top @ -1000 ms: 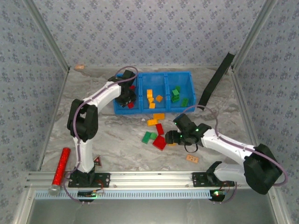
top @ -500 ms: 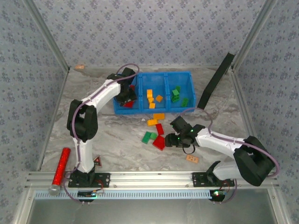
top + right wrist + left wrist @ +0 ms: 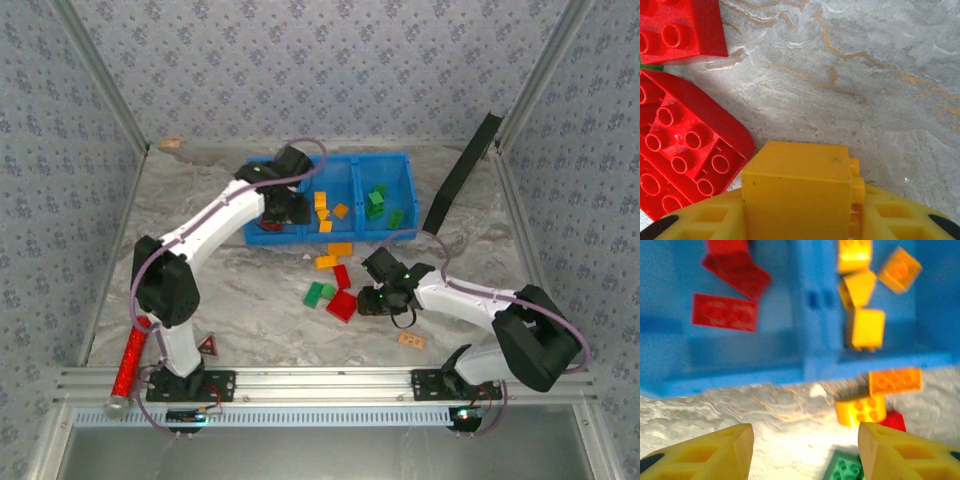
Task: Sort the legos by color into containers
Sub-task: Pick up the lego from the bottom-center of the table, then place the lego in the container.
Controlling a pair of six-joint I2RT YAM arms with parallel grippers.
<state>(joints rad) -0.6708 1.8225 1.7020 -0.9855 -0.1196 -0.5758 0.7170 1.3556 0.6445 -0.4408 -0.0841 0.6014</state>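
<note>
1. Grey marbled table (image 3: 250, 290): spans the middle of the top view.
2. Blue tray (image 3: 345, 160): sits above centre on the table, split into three compartments side by side.
3. Black strip (image 3: 462, 172): leans in the upper right, just beside the tray.
4. Red cylinder (image 3: 131, 355): lies at the lower left, well apart from the tray.
5. Left gripper (image 3: 283, 212): hovers over the tray's near wall, by the divider between the left and middle compartments. Fingertips (image 3: 715, 455) stand apart, nothing between them.
6. Right gripper (image 3: 372, 298): sits low over the table below the tray, clamped on a yellow brick (image 3: 795, 195), just beside a big red brick (image 3: 685, 150).
7. Sorted legos:
   - red bricks (image 3: 725, 312) in the left compartment;
   - orange-yellow bricks (image 3: 865, 327) in the middle one;
   - green bricks (image 3: 376, 200) in the right one.
8. Loose legos: cluster on the table just below the tray:
   - an orange oblong brick (image 3: 340, 249);
   - a small yellow brick (image 3: 326, 262);
   - a red oblong brick (image 3: 342, 277);
   - the big red brick;
   - two green loose bricks (image 3: 314, 293), side by side.
9. Small orange piece (image 3: 411, 340): lies alone at the lower right.
10. Tan block (image 3: 170, 144): rests at the table's far upper-left edge.
</note>
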